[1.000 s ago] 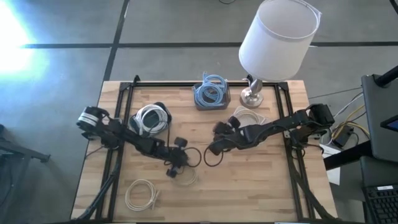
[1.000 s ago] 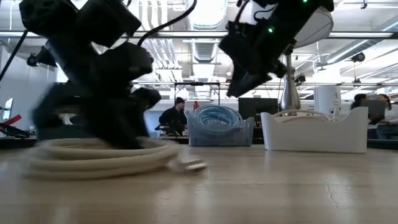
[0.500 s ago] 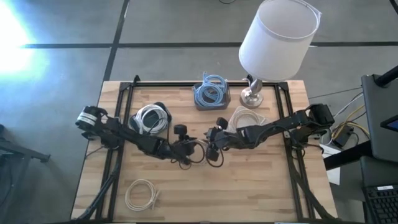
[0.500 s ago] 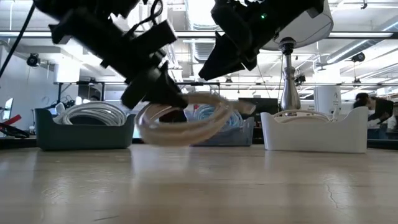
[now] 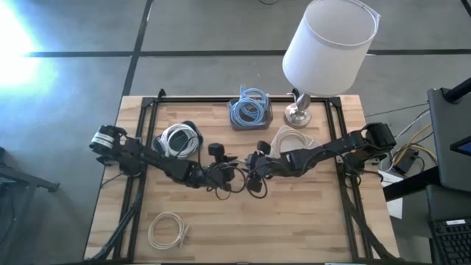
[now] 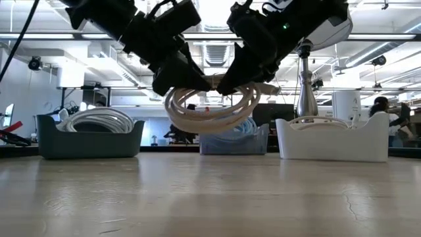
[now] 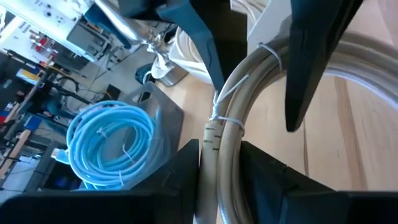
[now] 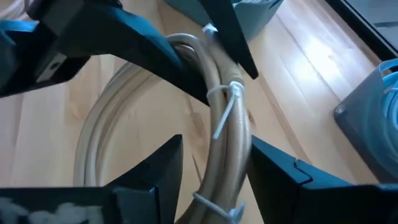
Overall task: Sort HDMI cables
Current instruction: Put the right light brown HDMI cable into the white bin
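A beige coil (image 6: 212,110) hangs in the air over the middle of the tabletop (image 5: 294,221), caught between both pincers. The left pincer (image 5: 221,177) is closed on one side of the loop, its fingers pressed to the bundled strands beside a tie. The right pincer (image 5: 254,179) has its fingers astride the opposite side at another tie; they sit close to the cable, but whether they have clamped yet I cannot tell.

The coil looks light and fairly springy: it holds its round shape while lifted, sagging only a little. The ties keep the turns together, so the tied sections are likely the best grip, where the strands cannot splay.

Three bins stand toward the far edge: a dark bin (image 6: 90,137) with white coils, a middle bin (image 5: 249,114) of blue coils (image 7: 112,143), and a white bin (image 6: 332,139). Another white coil (image 5: 166,228) lies near the front left corner.
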